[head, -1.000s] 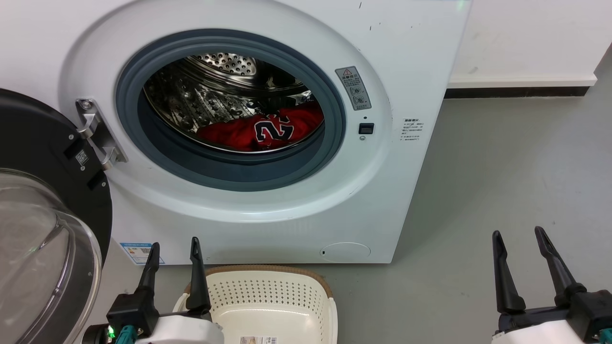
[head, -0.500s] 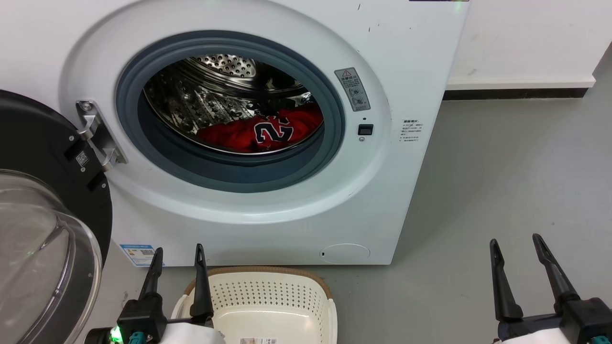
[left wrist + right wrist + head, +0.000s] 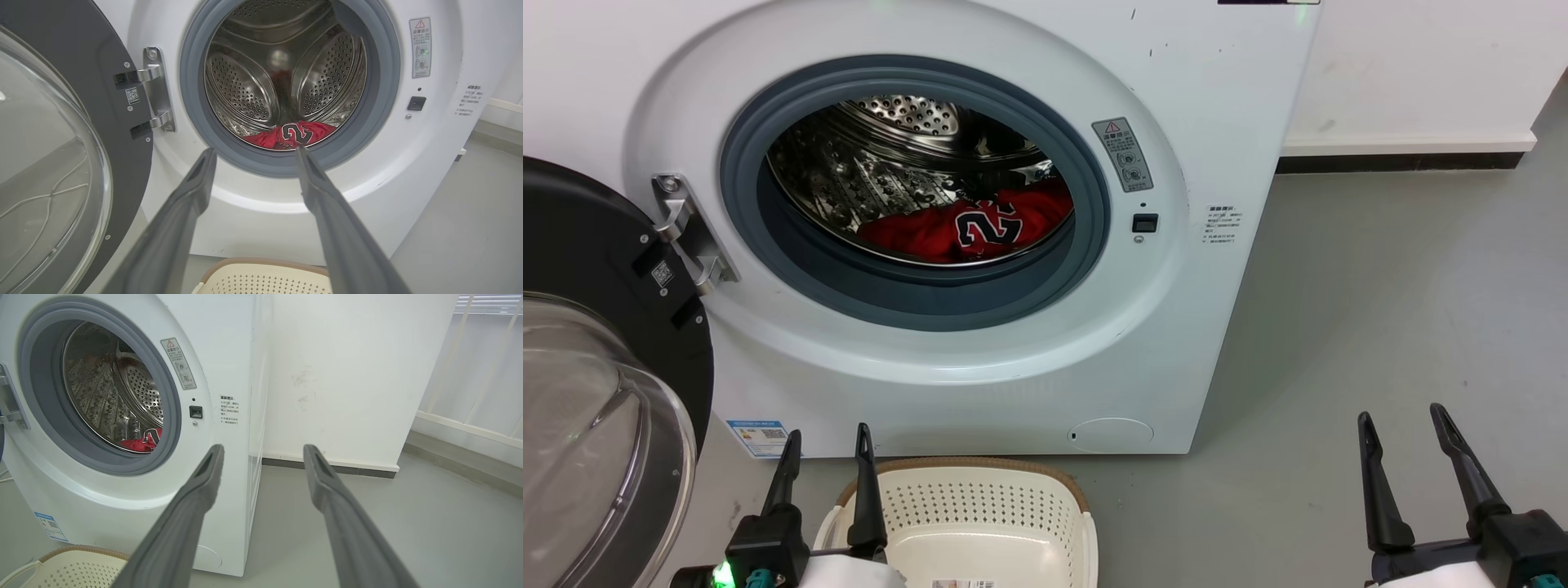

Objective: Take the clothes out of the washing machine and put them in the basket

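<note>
Jaws stand apart and empty on left gripper (image 3: 827, 430) and right gripper (image 3: 1401, 412). Bright red soft clothes (image 3: 968, 229) lie in the steel drum (image 3: 890, 163) of the white front-loading washing machine (image 3: 1217, 98). The cream perforated plastic basket (image 3: 968, 464) before it shows no garment, so I judge every removal is still to do.

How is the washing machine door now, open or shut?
Open. The door hangs swung out on its hinge, and the bare drum with the red clothes shows inside.

Left gripper (image 3: 827, 437) and right gripper (image 3: 1403, 420) low, fingers apart.
</note>
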Motion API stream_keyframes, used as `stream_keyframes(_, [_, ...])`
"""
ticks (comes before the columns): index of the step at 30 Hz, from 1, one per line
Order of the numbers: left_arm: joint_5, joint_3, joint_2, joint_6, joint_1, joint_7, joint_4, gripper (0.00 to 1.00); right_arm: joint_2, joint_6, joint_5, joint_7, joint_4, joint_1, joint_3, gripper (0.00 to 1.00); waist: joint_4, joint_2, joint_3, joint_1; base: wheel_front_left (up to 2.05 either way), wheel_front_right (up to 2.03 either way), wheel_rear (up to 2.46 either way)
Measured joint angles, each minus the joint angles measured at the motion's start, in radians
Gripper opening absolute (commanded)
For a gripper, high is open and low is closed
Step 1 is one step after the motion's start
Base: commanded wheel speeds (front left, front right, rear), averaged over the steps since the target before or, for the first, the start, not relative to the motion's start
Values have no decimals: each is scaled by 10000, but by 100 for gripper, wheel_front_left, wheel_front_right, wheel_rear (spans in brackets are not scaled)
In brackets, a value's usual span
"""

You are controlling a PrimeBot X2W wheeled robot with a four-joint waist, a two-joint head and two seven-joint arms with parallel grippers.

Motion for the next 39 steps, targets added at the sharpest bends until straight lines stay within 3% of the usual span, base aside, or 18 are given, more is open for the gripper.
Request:
stream_keyframes(5, [33,23,2,21,-129,-13,380,100,0,0,2,0,0,-6,-4,100,-14,0,54,0,0,0,0])
stream_keyframes(11, [297,40,10,-351,-1318,-13,1396,100,0,0,8,0,-8,-46,38,100,-40,0,226,0,0,0,0])
stream_keyframes(23, [669,-163,811,-1264,-6057,42,5565,100,-13,2,173,-4,-52,-928,217,100,-524,0,1425,1,0,0,0])
stream_keyframes(33, [918,-807,1544,-2033,-9951,1480,8263,100,-17,2,539,-4,-67,-1781,336,100,-1184,0,2954,2,0,0,0])
stream_keyframes(39, [815,-1112,2006,-2203,-11889,2625,9227,100,-17,2,924,-4,-105,-2419,426,100,-1578,0,4002,2,0,0,0])
